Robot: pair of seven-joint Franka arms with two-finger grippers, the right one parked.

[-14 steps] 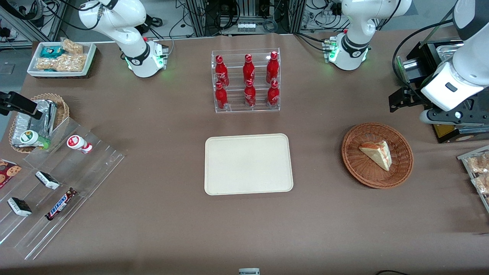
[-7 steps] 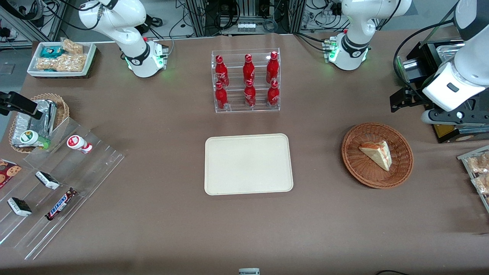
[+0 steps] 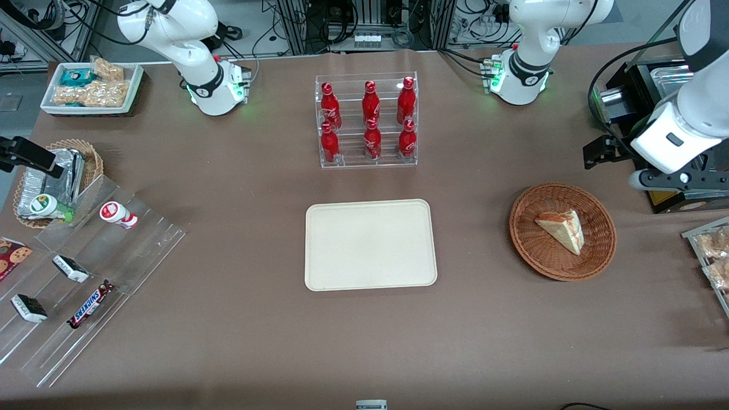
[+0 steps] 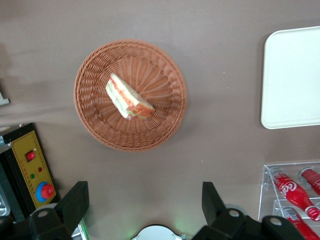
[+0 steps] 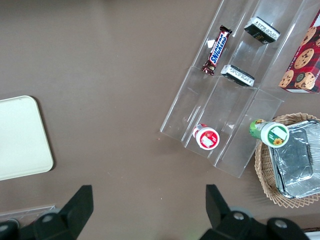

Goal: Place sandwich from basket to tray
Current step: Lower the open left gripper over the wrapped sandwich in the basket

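The sandwich [image 3: 561, 229], a pale wedge with red-orange filling on its edge, lies in the round reddish-brown basket [image 3: 527, 250] toward the working arm's end of the table. The cream tray [image 3: 370, 245] sits bare at the table's middle. My left gripper [image 3: 597, 152] hangs above the table, farther from the front camera than the basket and apart from it. In the left wrist view the gripper [image 4: 144, 202] is open with only brown table between its fingers. That view also holds the sandwich [image 4: 129, 97], the basket [image 4: 95, 122] and a corner of the tray [image 4: 295, 75].
A clear rack of red bottles [image 3: 367, 122] stands farther from the front camera than the tray. A black box with a yellow panel [image 3: 672, 196] and snack packets [image 3: 712, 250] lie beside the basket. A clear stepped display [image 3: 85, 273] sits toward the parked arm's end.
My left arm and gripper have drifted slightly toward the working arm's end of the table. The sandwich, basket and tray have not moved.
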